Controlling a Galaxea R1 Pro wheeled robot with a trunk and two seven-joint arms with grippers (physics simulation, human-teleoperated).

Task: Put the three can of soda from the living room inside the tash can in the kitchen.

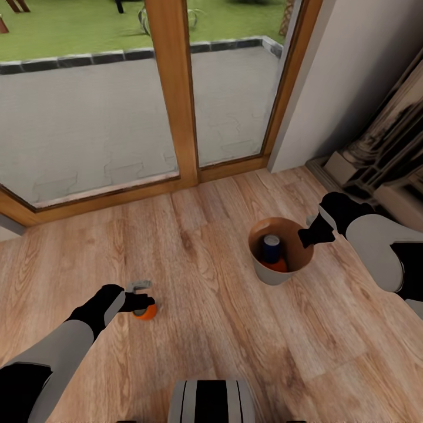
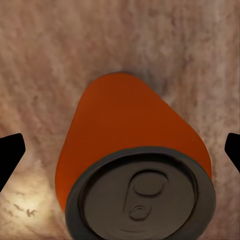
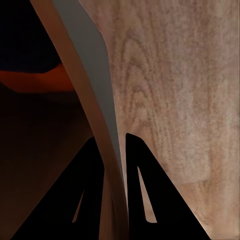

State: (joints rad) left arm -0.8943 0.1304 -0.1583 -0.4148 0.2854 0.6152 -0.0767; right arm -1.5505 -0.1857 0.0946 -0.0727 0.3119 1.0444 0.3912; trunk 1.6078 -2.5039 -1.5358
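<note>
- On a wood floor (image 1: 223, 329) beside a big glass door (image 1: 88, 117), a robot's two arms reach forward and down.
- Left tool (image 1: 143, 301) hangs over an orange can (image 1: 147, 312) standing upright on the floor, well left of the bin.
- From the left wrist, that can (image 2: 132, 150) sits between the two black fingers (image 2: 10, 155), which stand wide apart near the frame edges, clear of the can; its grey top with pull tab faces the camera.
- Bin (image 1: 267, 271), round and tapered, grey outside and brown inside, stands on the floor near the middle right.
- Inside it, a blue can (image 1: 271, 248) stands upright, and an orange can (image 1: 276, 265) lies low beside it.
- Right tool (image 1: 309, 234) sits at the bin's right rim.
- From the right wrist, the two black fingers (image 3: 150, 200) straddle the bin wall (image 3: 97, 100), one inside and one outside, closed tight against it; an orange patch (image 3: 42, 80) shows in the dark interior.
- Outside the glass are grey paving and grass.
</note>
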